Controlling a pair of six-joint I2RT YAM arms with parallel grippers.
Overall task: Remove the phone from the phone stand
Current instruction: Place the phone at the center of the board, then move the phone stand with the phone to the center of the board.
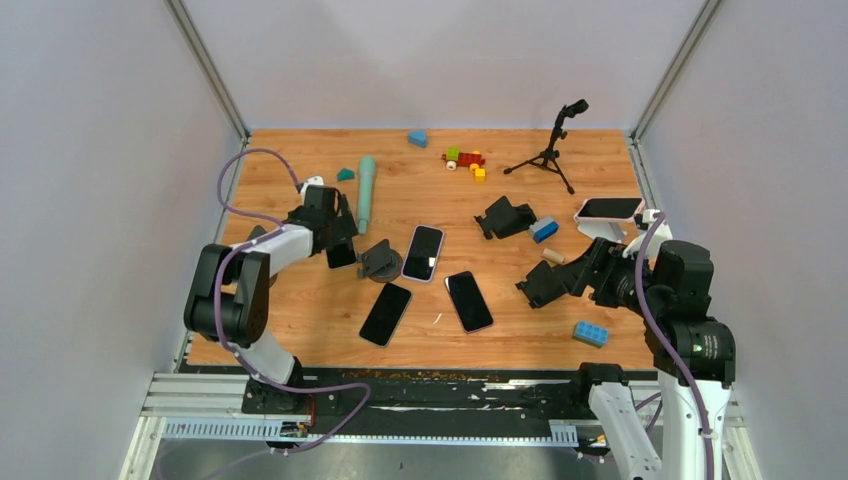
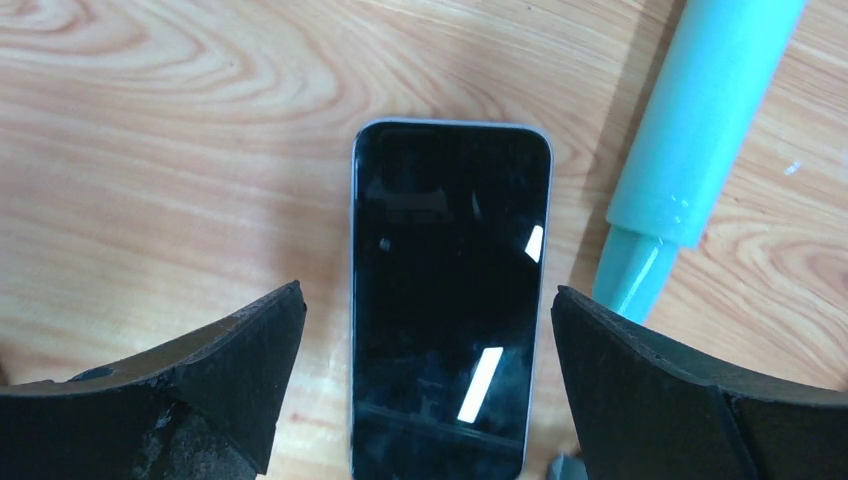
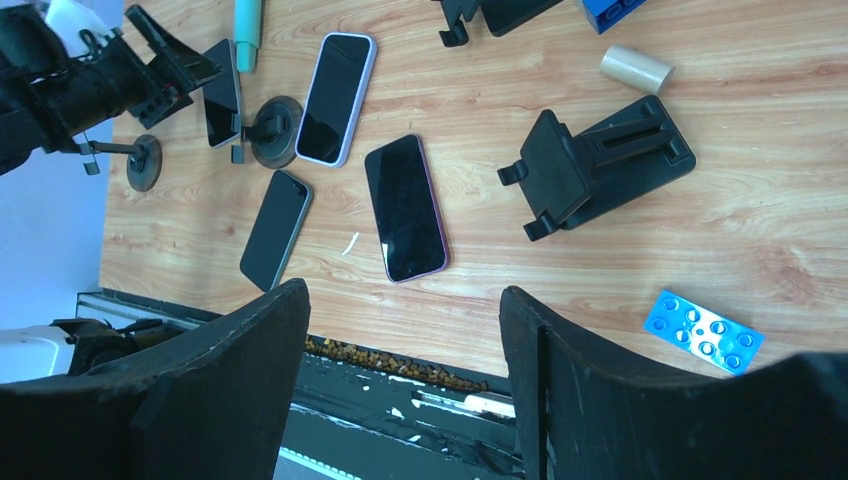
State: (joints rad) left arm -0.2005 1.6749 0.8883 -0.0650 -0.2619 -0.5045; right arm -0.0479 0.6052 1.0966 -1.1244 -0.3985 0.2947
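The right gripper (image 3: 402, 310) hangs above the near edge of the wooden table (image 3: 720, 230), its two black fingers (image 3: 220, 390) spread apart with nothing between them. Just beyond them a black phone with a pink rim (image 3: 405, 208) lies flat, with a slim dark phone (image 3: 276, 228) beside it and a lilac-cased phone (image 3: 337, 98) farther off. A black folding phone stand (image 3: 590, 165) sits between a beige cardboard cylinder (image 3: 636, 68) and a blue studded brick (image 3: 703, 331). The left arm (image 3: 70, 80) shows in the far corner.
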